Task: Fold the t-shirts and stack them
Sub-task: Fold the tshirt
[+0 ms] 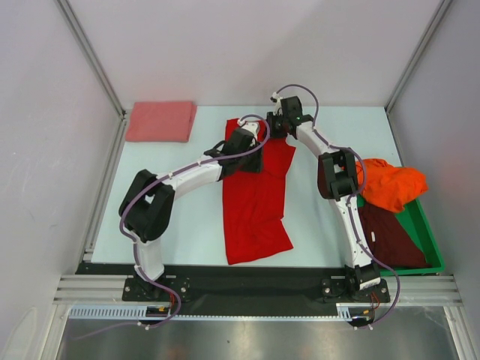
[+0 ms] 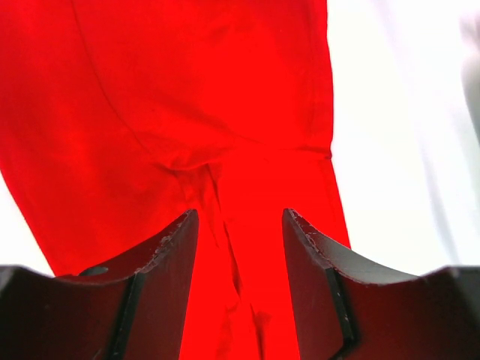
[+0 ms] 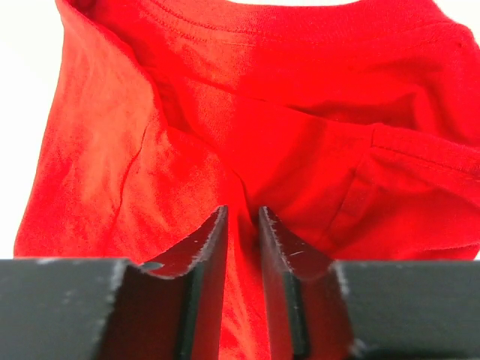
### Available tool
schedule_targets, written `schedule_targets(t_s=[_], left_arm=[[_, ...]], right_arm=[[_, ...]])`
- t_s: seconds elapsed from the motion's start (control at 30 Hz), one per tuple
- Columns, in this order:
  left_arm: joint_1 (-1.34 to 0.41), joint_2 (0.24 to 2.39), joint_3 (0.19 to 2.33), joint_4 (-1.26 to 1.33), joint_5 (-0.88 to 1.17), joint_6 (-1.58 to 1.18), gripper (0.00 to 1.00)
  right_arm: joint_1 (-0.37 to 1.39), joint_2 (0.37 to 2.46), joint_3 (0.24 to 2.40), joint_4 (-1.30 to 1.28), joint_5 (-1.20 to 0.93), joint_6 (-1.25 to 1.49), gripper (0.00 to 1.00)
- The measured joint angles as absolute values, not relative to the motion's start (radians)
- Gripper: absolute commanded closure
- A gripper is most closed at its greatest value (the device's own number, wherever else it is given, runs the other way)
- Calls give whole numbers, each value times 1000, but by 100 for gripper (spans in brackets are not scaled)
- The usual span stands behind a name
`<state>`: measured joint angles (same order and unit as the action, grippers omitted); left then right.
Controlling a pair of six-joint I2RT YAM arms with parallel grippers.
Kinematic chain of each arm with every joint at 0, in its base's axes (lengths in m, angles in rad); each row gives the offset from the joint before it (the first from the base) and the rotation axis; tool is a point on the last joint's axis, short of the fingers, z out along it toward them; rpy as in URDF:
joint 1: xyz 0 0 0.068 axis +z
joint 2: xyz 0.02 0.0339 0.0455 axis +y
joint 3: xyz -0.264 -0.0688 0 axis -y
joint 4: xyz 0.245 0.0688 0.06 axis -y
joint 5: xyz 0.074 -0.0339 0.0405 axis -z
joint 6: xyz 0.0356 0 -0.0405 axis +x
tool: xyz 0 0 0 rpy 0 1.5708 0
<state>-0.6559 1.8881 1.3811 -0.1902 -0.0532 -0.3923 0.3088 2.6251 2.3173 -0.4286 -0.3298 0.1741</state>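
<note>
A bright red t-shirt (image 1: 255, 206) lies lengthwise on the table's middle, its collar end at the back. My left gripper (image 1: 252, 162) hovers over its upper left part. In the left wrist view its jaws (image 2: 240, 217) stand wide apart, with red cloth (image 2: 187, 97) and a crease below them. My right gripper (image 1: 277, 132) is at the collar end. In the right wrist view its jaws (image 3: 242, 211) stand a narrow gap apart, astride a raised ridge of the red t-shirt (image 3: 300, 127). A folded salmon-pink t-shirt (image 1: 160, 121) lies at the back left.
A green bin (image 1: 429, 238) at the right edge holds a crumpled orange t-shirt (image 1: 391, 186) and a dark maroon t-shirt (image 1: 391, 238). The right arm's elbow (image 1: 336, 174) is beside the bin. White walls and metal posts enclose the table.
</note>
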Motion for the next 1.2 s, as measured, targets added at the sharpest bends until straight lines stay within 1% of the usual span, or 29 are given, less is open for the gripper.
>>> schedule_targets(t_s=[0.07,0.1,0.17,0.2,0.27,0.9,1.2], left_arm=[[-655,1888,1374,-189,-49,-393,46],[-655,1888,1371,-189,-49,-393,46],[-654,1888,1365,-189,-48,-393,46],[-654,1888,1364,-188,-47,-393,46],[-654,1888,1361,-187,-47,-394,46],[-645,1877,1336,-166,-27,-405,45],[-640,1877,1321,-159,-20,-411,45]], right_arm=[[311,2626,2319,-429,-325,175,83],[313,2626,2319,-430,-322,175,88],[313,2626,2323,-432,-318,181,92],[313,2626,2327,-433,-316,183,97],[317,2626,2337,-437,-310,183,99],[352,2622,2359,-429,-286,209,99],[378,2559,2317,-416,-242,210,99]])
